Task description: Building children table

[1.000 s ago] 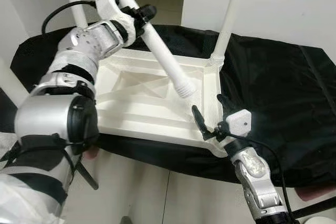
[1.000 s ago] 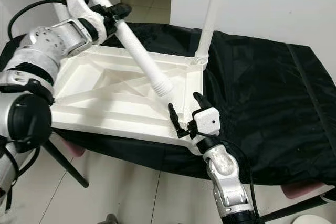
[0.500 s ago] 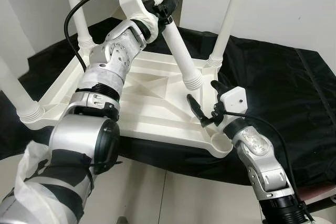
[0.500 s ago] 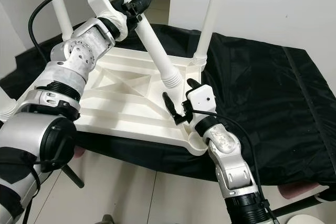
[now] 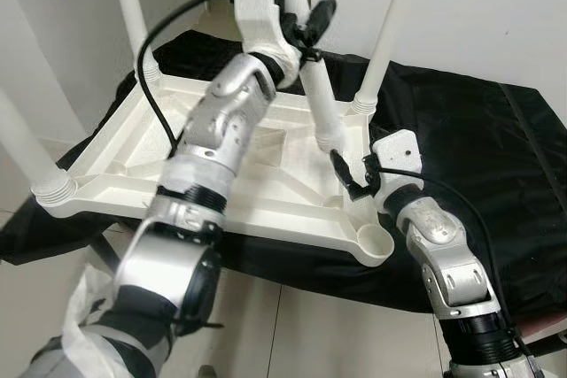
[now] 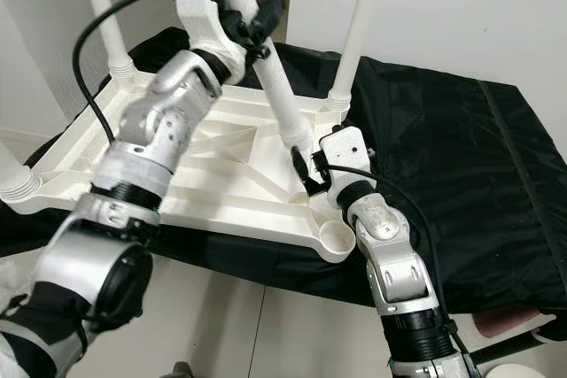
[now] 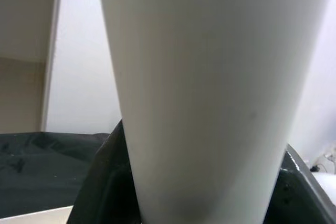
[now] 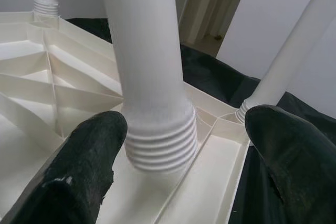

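Left hand (image 5: 306, 28) clamped on loose leg (image 5: 319, 99), right hand (image 8: 178, 145) open just short of its threaded end.

Leg (image 5: 321, 104) now steeper, threaded end nearer right hand (image 5: 350, 174)

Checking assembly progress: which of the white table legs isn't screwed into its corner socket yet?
The leg held in the left gripper. Its threaded end hangs over the tabletop near the right gripper, while the other three stand in corners.
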`<state>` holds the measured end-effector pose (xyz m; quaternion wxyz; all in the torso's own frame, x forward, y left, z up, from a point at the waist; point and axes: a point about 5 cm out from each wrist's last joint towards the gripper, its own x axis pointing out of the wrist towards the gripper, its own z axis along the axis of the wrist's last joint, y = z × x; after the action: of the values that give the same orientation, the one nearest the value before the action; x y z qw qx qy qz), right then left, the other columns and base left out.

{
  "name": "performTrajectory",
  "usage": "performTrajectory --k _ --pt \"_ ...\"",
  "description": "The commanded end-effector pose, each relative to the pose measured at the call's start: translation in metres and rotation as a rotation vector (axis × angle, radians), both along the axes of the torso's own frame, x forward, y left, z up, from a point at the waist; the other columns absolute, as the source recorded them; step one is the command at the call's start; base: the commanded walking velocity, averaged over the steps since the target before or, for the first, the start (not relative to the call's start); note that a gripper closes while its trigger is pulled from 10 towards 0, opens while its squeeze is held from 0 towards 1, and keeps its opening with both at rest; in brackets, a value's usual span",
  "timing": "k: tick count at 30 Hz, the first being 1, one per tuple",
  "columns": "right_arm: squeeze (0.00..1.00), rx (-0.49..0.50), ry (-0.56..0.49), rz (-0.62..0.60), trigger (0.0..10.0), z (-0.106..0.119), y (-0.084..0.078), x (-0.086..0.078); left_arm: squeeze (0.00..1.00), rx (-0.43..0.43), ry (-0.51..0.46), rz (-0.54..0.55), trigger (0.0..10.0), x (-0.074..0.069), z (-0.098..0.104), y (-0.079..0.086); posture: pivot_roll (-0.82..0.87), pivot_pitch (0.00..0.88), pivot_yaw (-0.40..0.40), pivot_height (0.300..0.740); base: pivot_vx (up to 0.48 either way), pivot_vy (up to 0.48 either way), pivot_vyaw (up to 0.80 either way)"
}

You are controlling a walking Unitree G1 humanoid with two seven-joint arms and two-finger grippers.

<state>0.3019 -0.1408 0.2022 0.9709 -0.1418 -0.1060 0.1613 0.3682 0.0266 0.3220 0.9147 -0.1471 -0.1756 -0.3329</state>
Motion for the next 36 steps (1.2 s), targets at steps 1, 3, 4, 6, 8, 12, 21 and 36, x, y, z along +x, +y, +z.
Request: performTrajectory --k 1,3,4,6,8,12,21,36 --pt "0.0 0.017 0.019 0.009 10.0 0.001 -0.002 0.004 0.0 0.001 -0.034 -0.023 10.0 -0.01 0.004 -0.01 -0.05 0.006 -0.06 0.74 0.0 0.0 0.0" --pt "0.0 0.018 0.022 0.009 10.0 0.002 -0.002 0.005 0.0 -0.002 -0.038 -0.028 10.0 -0.013 0.004 -0.013 -0.05 0.007 -0.058 0.74 0.0 0.0 0.0" --pt "0.0 0.017 0.023 0.014 10.0 0.003 -0.001 0.006 0.0 -0.004 -0.041 -0.032 10.0 -0.015 0.004 -0.015 -0.05 0.006 -0.056 0.74 0.0 0.0 0.0" --pt "0.0 0.011 0.02 0.016 10.0 0.004 -0.001 0.007 0.0 -0.004 -0.043 -0.038 10.0 -0.017 0.004 -0.018 -0.05 0.004 -0.057 0.74 0.0 0.0 0.0" --pt "0.0 -0.006 0.017 0.02 10.0 0.006 0.001 0.01 0.0 -0.003 -0.043 -0.055 10.0 -0.022 0.003 -0.025 -0.05 0.004 -0.057 0.74 0.0 0.0 0.0" --pt "0.0 -0.038 0.015 0.036 10.0 0.009 0.004 0.017 0.0 -0.002 -0.047 -0.086 10.0 -0.032 0.003 -0.036 -0.05 0.004 -0.057 0.74 0.0 0.0 0.0" --pt "0.0 -0.074 0.0 0.039 10.0 0.015 0.003 0.024 0.0 0.001 -0.053 -0.108 10.0 -0.039 0.003 -0.044 -0.03 0.0 -0.055 0.74 0.0 0.0 0.0" --pt "0.0 -0.113 -0.002 0.053 0.0 0.015 0.006 0.032 0.0 0.006 -0.051 -0.117 10.0 -0.045 0.004 -0.048 -0.03 0.0 -0.05 0.74 0.0 0.0 0.0"
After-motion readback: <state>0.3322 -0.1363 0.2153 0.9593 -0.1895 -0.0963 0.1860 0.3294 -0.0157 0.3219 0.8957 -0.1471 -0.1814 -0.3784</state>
